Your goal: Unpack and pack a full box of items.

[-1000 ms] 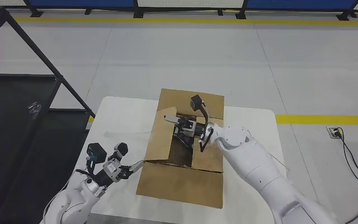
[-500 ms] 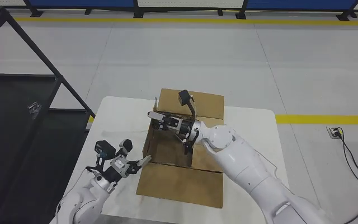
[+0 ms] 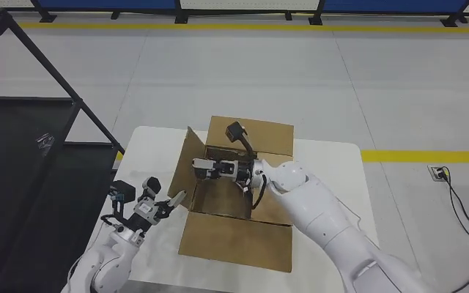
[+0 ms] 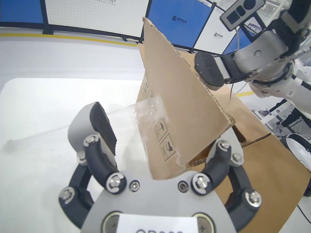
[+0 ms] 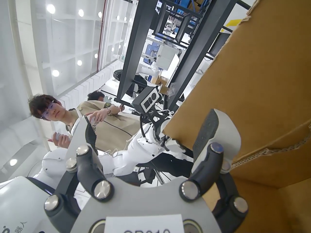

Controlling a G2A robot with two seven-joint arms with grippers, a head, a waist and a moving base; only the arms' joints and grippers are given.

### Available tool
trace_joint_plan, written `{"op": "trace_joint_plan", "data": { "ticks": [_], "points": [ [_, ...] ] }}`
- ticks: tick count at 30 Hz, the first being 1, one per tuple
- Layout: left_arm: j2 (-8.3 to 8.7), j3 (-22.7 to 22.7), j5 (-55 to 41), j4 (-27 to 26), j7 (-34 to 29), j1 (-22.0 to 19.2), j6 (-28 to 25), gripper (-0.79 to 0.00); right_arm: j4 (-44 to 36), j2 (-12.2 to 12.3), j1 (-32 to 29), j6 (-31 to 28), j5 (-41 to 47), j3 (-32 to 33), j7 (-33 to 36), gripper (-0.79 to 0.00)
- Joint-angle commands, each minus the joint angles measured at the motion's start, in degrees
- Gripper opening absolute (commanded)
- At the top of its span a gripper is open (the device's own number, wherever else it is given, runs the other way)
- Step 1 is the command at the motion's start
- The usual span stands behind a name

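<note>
A brown cardboard box point(image 3: 234, 242) stands in the middle of the white table with its near and far flaps spread. Its left flap point(image 3: 187, 155) stands up and leans outward. My right gripper point(image 3: 199, 165) is open and lies against that flap's inner face, over the box opening. In the right wrist view one finger point(image 5: 211, 127) of the right gripper point(image 5: 148, 120) sits next to the cardboard flap point(image 5: 255, 78). My left gripper point(image 3: 174, 201) is open at the box's front left corner. In the left wrist view the flap point(image 4: 184, 93) has its lower corner between the fingers of the left gripper point(image 4: 162, 127). The box's contents are hidden.
A strip of clear tape point(image 4: 150, 107) hangs from the left flap's outer face. The far flap point(image 3: 256, 135) lies open, and the right flap point(image 3: 275, 209) is folded in over part of the opening. Bare white table point(image 3: 150, 154) stretches left of the box. A black metal frame point(image 3: 51, 80) stands beyond the table's left edge.
The left flap swung from folded over the opening to upright and leaning outward. My right gripper moved left with it. My left gripper drew up beside the box's front left corner.
</note>
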Motion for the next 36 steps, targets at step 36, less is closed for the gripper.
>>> {"op": "trace_joint_plan", "data": {
  "ticks": [36],
  "points": [
    [0.26, -6.1, 0.1, 0.8, -2.2, 1.5, 5.2, 0.000, -17.7, 10.2, -14.6, -8.6, -7.4, 23.8, -11.8, 0.000]
  ]
}}
